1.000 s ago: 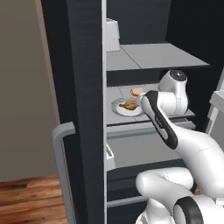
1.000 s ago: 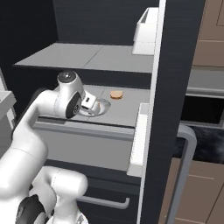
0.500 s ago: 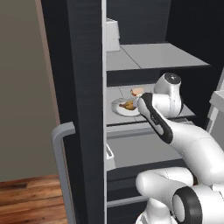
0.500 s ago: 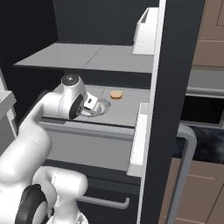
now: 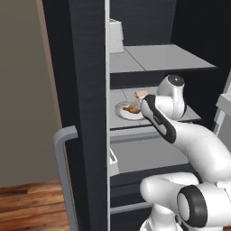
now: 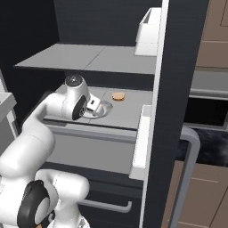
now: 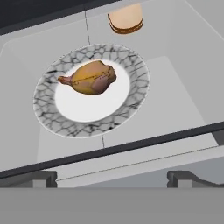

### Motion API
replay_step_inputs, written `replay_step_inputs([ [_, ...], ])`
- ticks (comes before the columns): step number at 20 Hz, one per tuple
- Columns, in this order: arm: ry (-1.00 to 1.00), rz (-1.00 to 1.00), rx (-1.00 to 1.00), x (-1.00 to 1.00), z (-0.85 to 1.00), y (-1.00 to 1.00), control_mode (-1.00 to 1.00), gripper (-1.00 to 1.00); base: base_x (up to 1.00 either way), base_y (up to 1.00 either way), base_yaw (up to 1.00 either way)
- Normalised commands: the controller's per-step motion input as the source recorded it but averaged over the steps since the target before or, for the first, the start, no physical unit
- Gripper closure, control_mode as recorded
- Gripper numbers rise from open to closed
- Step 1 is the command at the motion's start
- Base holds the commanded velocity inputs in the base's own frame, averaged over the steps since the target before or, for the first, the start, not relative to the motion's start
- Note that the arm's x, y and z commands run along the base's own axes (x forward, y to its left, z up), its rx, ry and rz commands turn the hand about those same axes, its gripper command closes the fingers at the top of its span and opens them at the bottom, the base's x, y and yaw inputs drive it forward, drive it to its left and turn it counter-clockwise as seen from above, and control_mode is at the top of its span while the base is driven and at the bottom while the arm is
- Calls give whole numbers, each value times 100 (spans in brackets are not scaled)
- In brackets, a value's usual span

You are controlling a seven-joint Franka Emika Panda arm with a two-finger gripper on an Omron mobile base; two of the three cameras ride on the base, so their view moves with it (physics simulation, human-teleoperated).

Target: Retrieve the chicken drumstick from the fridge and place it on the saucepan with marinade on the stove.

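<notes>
Inside the fridge (image 5: 85, 90), over its middle shelf (image 7: 175, 87), my pincer (image 7: 112, 177) hangs spread wide, its 2 fingertips (image 7: 183, 178) gripping and touching nothing. Below it the chicken drumstick (image 7: 91, 78) lies on a white plate (image 7: 135, 94) with a marbled rim, a tan bun (image 7: 126, 19) just beyond it.

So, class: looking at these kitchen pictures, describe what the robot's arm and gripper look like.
The arm is glossy white with rounded segments, dark joint rings and a black band along the forearm. The gripper has two small dark grey finger tips. No cables can be made out, but the black band has small white lettering.
</notes>
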Motion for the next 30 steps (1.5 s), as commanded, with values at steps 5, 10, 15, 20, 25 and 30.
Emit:
replay_step_inputs([
  [5, -4, 0, 0, 4, -23, 8, -100, -100, 0, 0, 0],
  [10, -4, -2, 0, 15, -12, 10, -100, -100, 0, 0, 0],
  [15, -2, -4, 0, 26, -5, 6, -100, -100, 0, 0, 0],
  [20, 0, -6, 0, 34, -3, 5, -100, -100, 0, 0, 0],
  [25, 0, -8, 1, 29, -1, 2, -100, -100, 0, 0, 0],
  [30, 0, -10, 5, 15, 0, 0, -100, -100, 0, 0, 0],
])
